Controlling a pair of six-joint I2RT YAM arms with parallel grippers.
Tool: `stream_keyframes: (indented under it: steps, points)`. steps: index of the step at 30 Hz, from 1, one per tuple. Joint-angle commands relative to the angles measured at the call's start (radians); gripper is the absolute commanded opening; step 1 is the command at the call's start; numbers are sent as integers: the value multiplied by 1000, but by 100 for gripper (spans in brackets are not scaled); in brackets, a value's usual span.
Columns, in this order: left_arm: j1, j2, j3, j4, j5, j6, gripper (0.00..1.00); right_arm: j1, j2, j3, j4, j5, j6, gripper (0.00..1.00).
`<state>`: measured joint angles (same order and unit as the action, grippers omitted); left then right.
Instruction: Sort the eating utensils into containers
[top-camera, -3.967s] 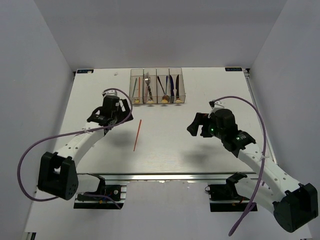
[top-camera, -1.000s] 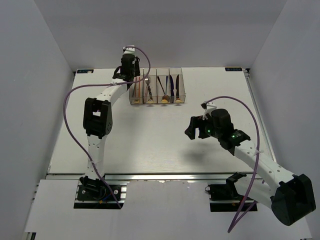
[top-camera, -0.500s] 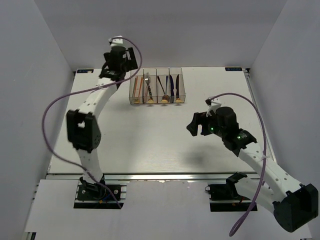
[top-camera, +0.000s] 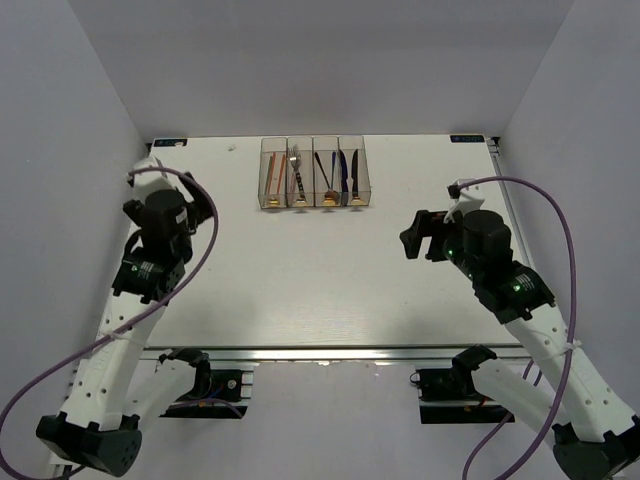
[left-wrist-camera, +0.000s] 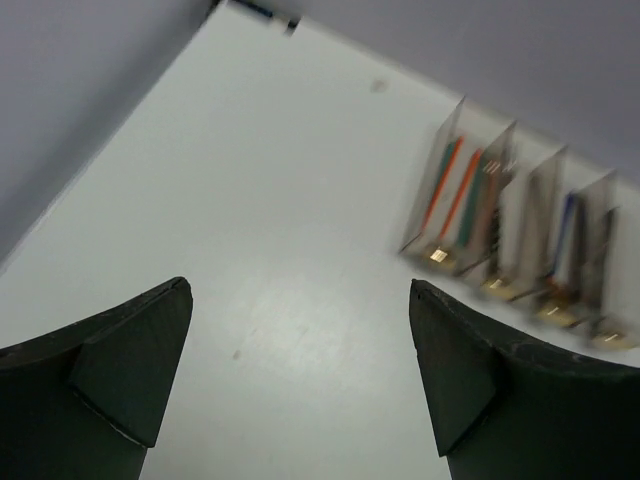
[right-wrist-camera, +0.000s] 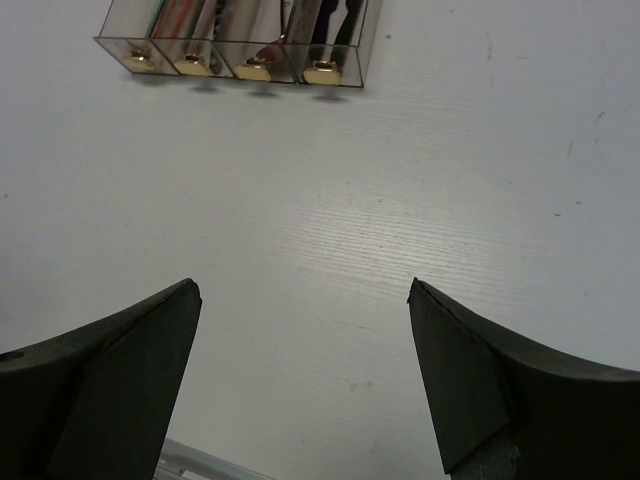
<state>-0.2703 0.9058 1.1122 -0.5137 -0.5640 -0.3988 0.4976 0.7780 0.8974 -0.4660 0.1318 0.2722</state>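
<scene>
Left arm (top-camera: 140, 290): one, reaching up the left side of the table (top-camera: 300, 290) from the near edge.
Right arm (top-camera: 520, 300): one, leaning in from the near right corner.
Left gripper (left-wrist-camera: 300, 290): its two dark fingers are standing spread wide, gripping nothing, with bare tabletop showing between them; it is hovering over the left side of the table.
Right gripper (right-wrist-camera: 303, 288): its two fingers are also standing wide apart and empty, hanging over the right middle of the table and facing the far edge.
Containers (top-camera: 313, 172): four clear bins joined in one row, sitting at the far middle of the table, well apart from both grippers.
Gold spots (right-wrist-camera: 320, 72): four, one showing at the base of each bin.
Chopsticks (left-wrist-camera: 442, 185): red and teal sticks are leaning in the leftmost bin; the blur is hiding their exact count.
Fork (top-camera: 295, 160): one silver fork is standing in the second bin, tines up.
Dark and blue pieces (top-camera: 333, 168): several are resting in the third and fourth bins; too small to count.
</scene>
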Motion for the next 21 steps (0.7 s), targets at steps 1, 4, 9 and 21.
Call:
stream_keyframes:
  steps: [1, 4, 9, 21]
  points:
    - [-1, -57, -132, -117, -56, -38, 98, -4, 7, 70, -92, 92, -8, 89]
    - [-1, -180, -235, -72, -60, -49, 98, -4, 23, 121, -137, 126, -8, 89]
    - [-1, -269, -271, -114, -140, -29, 98, -4, 6, 184, -207, 209, 4, 89]
    - [-1, -395, -367, -75, -123, -46, 98, -4, -120, 104, -215, 255, 18, 89]
